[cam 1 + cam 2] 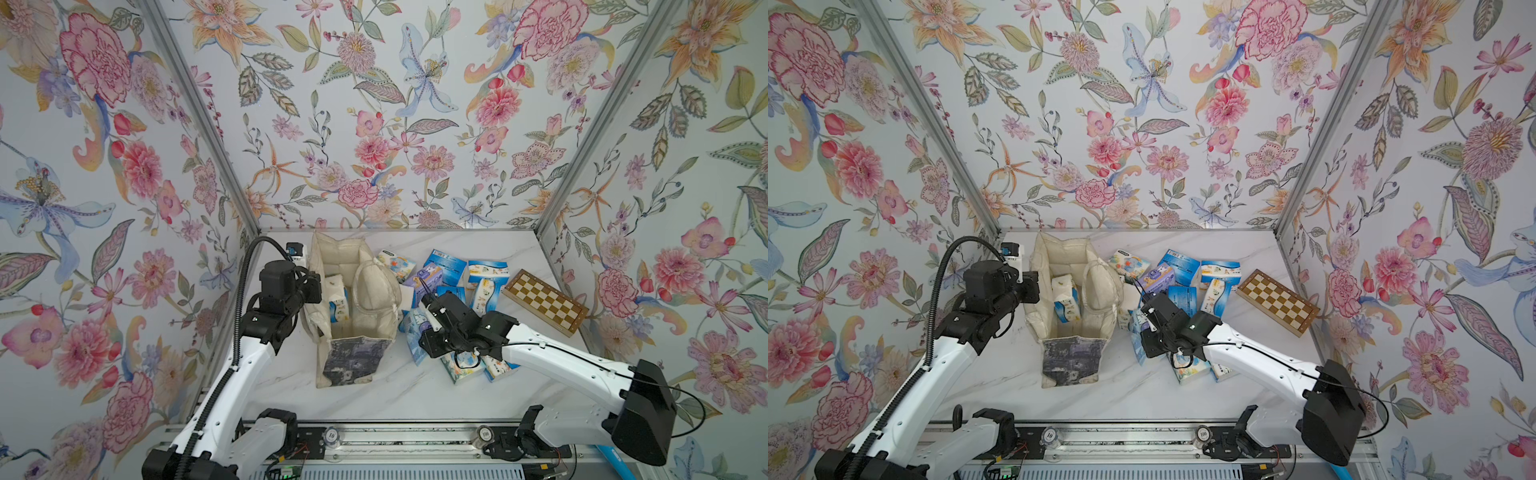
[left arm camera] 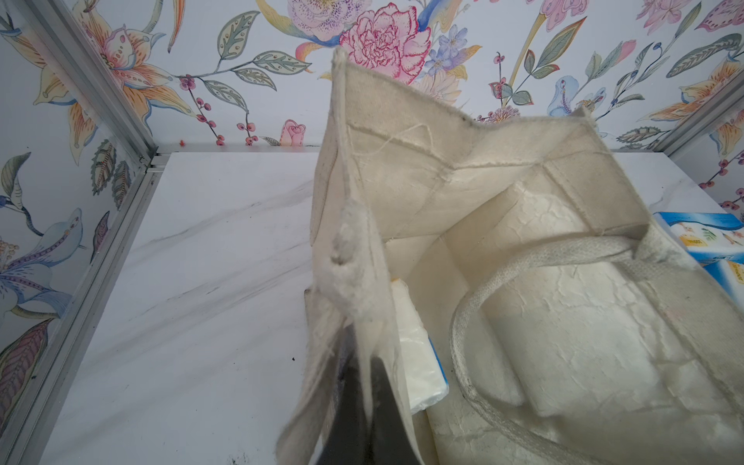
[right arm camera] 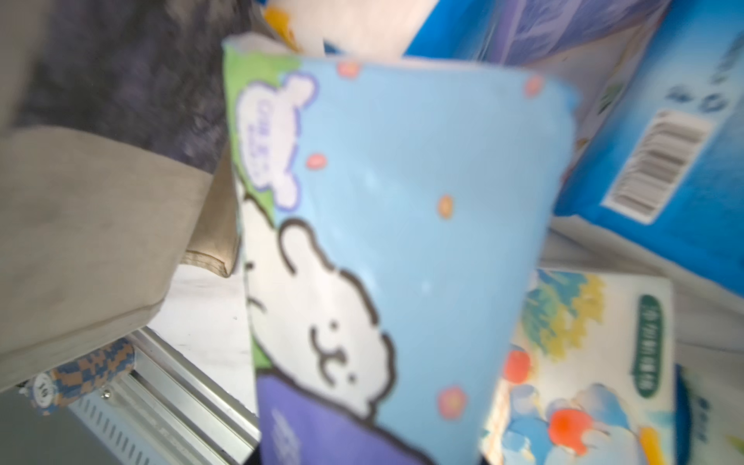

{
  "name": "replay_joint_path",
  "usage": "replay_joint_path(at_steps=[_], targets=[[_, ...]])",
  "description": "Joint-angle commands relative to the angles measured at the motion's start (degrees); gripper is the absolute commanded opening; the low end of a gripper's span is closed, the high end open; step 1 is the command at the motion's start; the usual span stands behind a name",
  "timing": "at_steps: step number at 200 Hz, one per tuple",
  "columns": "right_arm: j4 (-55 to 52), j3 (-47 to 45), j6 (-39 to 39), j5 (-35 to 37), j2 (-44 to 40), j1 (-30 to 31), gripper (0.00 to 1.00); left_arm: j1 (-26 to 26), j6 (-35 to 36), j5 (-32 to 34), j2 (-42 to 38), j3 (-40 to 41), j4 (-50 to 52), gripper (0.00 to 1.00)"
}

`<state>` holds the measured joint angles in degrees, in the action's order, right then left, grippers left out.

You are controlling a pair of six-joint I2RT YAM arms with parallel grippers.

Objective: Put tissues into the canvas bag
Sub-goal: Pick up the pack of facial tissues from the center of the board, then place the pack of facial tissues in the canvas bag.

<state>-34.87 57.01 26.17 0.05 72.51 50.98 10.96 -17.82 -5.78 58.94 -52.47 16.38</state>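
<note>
Tissue pack [image 3: 402, 201] sits just before right fingers [image 1: 428, 312], grip unclear; left fingers [image 2: 380, 406] pinch canvas bag [image 2: 402, 169] rim.

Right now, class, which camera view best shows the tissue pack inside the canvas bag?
Both top views: the tissue pack sits in the canvas bag, its printed face visible. The left wrist view shows only its white end; the right wrist view misses it.

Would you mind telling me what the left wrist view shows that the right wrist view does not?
Only the left wrist view: the inside of the canvas bag, a white tissue pack in it, and its loop handle. Only the right wrist view: a light-blue cartoon-bear pack, a blue pack with a barcode, and a chip marked 10. Both: the bag's cream fabric and blue-and-white packs.
</note>
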Motion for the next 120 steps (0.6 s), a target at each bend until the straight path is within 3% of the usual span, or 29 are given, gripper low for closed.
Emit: replay_joint_path(at_steps=[1, 26, 42, 86, 120], targets=[[-0.6, 4.4, -2.1, 3.9, -5.2, -0.1, 0.28, 0.5, 0.8, -0.3, 0.3, 0.7, -1.4, 0.04], [-1.4, 11.6, -7.5, 11.3, -8.9, -0.5, 0.28, 0.4, 1.1, 0.0, 0.3, 0.3, -1.2, 0.03], [1.1, 16.6, -11.8, 11.3, -8.0, -0.8, 0.29, 0.4, 1.0, 0.2, 0.5, 0.3, -1.3, 0.03], [14.3, 24.7, -14.5, -3.8, 1.6, -0.9, 0.32, 0.4, 0.1, -0.4, 0.6, 0.3, -2.0, 0.03], [15.8, 32.1, -13.1, -13.6, 13.0, 0.9, 0.32, 0.5, 0.3, -0.2, 0.8, -0.7, -1.6, 0.03]])
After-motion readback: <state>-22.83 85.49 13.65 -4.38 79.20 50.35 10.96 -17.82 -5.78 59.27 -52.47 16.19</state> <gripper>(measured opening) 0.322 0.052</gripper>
